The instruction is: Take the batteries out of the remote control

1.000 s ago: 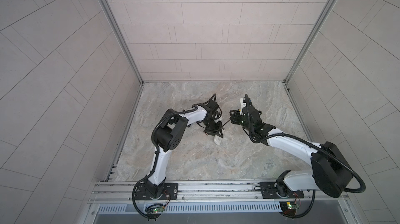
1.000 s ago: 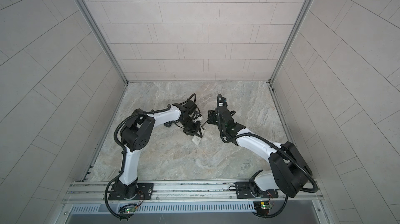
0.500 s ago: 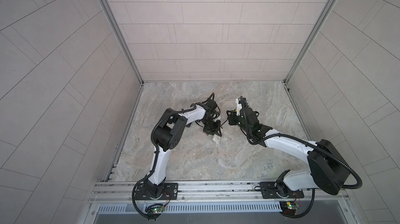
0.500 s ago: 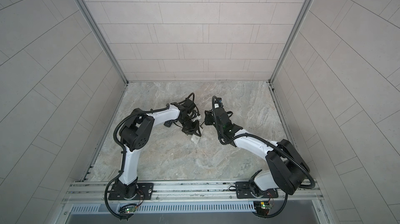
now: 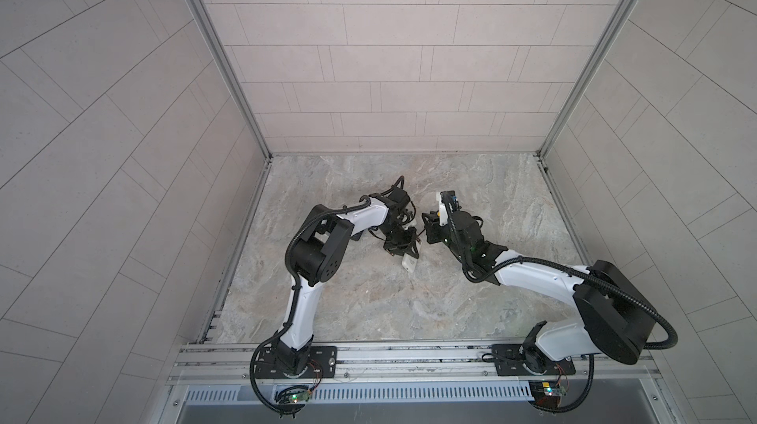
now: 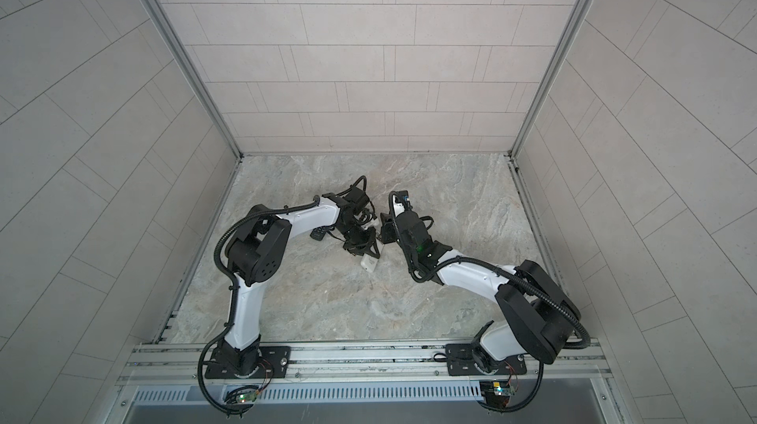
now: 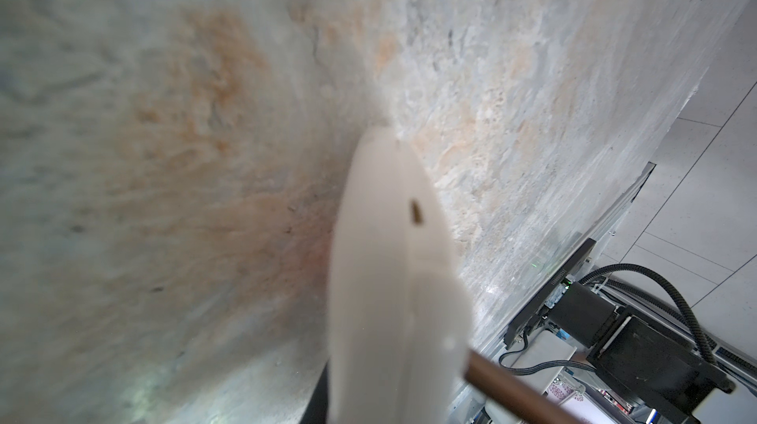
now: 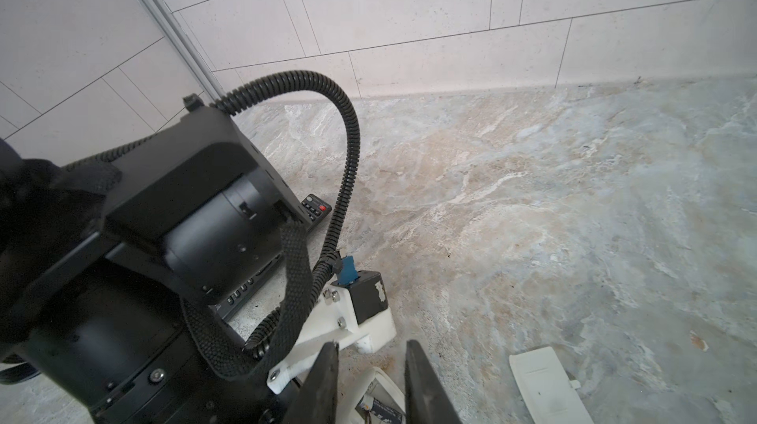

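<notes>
Where visible, battery (image 8: 380,409) between right jaws.

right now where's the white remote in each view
top view: white remote centre, in the left gripper
top view: remote same spot
left wrist: remote close up, blurred, over the table
right wrist: remote bottom centre, between the right jaws
shared landmark: marble table

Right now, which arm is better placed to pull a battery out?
The right arm: its fingers stand apart over the white remote, whose open bay shows a battery. The left arm only holds that remote.
</notes>
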Tool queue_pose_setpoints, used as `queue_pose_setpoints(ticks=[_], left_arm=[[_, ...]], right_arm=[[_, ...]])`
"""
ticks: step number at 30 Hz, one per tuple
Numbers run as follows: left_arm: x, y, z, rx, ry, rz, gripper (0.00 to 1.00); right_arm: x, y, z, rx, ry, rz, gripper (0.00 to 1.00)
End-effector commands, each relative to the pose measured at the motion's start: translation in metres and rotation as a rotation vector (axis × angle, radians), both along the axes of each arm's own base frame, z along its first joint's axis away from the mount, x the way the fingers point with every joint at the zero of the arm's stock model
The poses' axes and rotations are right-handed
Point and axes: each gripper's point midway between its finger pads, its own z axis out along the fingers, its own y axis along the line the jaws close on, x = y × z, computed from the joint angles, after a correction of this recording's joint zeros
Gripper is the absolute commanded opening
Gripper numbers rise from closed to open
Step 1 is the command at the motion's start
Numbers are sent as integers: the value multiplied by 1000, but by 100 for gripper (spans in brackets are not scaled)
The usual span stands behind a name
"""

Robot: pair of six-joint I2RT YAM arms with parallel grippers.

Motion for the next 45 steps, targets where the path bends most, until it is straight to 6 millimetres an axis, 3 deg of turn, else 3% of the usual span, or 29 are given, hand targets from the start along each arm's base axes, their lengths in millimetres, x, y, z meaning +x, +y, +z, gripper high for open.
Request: queue_pose_setpoints(ticks=[1, 6, 17, 29, 37, 45], left_arm=[[-7, -13, 7, -38, -2, -31, 10], [-2, -11, 6, -14, -7, 9, 10], [0, 5, 2, 85, -41, 27, 10], [4, 7, 6, 94, -60, 49, 10], [1, 4, 6, 70, -39, 31, 10], [-7, 0, 14, 30, -8, -14, 10]], right_arm=[[-9, 7, 4, -21, -12, 13, 0], [-14, -1, 11, -51, -64, -44, 0], [-17, 6, 29, -72, -109, -52, 0], [-18, -19, 20, -81, -99, -192, 0], [-21, 2, 19, -48, -88, -82, 0], [-14, 7, 8, -36, -76, -24, 0]])
